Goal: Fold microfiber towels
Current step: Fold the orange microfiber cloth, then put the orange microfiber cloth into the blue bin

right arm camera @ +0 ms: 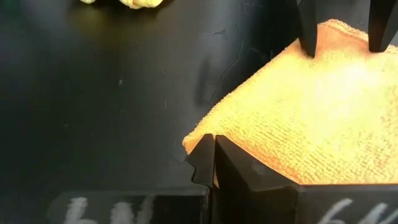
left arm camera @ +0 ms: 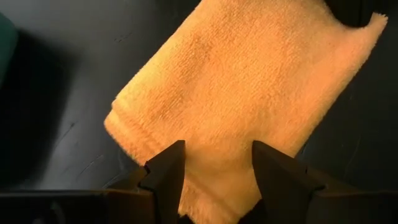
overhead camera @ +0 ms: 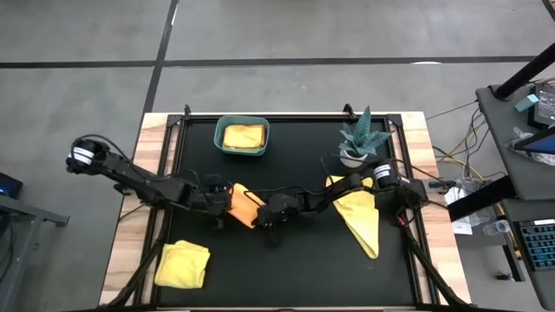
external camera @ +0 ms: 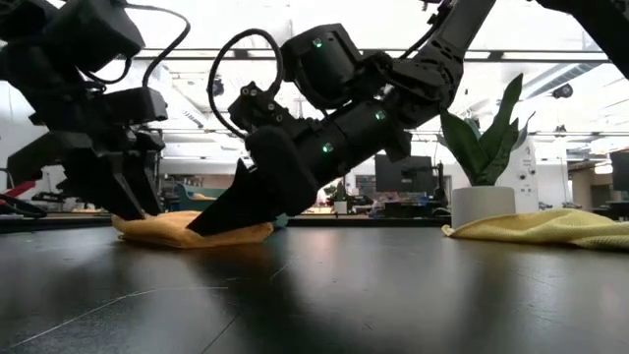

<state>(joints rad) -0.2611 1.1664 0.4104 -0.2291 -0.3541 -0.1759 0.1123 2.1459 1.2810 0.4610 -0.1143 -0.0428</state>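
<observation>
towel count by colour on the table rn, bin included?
Orange towels: 2 – one mid-table between the two pincers, one in the teal bin under the yellow one
Yellow towels: 3 – one crumpled at the near left, one spread at the right, one in the teal bin
Lime green: 0 in view
Total: 5

Both arms reach low toward the middle, their tips close together. The left end effector (overhead camera: 227, 198) has its fingers apart; the right end effector (overhead camera: 260, 214) has them pressed together.
</observation>
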